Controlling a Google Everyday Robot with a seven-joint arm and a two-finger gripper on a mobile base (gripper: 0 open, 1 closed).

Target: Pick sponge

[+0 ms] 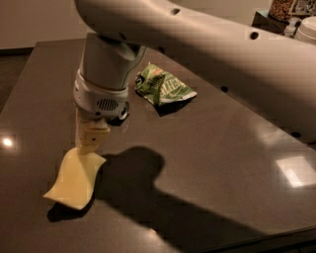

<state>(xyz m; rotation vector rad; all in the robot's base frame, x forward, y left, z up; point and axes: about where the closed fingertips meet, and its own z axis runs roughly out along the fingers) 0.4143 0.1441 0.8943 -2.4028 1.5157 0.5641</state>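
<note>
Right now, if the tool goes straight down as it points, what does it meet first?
The sponge: the tool points down onto its upper edge, apparently already touching; the table lies beneath.

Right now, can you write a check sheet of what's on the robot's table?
Surface: dark shiny table, with light glints on it.
Job's things: sponge, pale yellow, tilted, upper edge at the gripper.
Clutter: crumpled green bag, apart from the sponge.
Grippers: gripper, pointing down at the sponge's upper edge.
Cables: nothing seen.
Surroundings: jar at the far right; pale wall behind.
</note>
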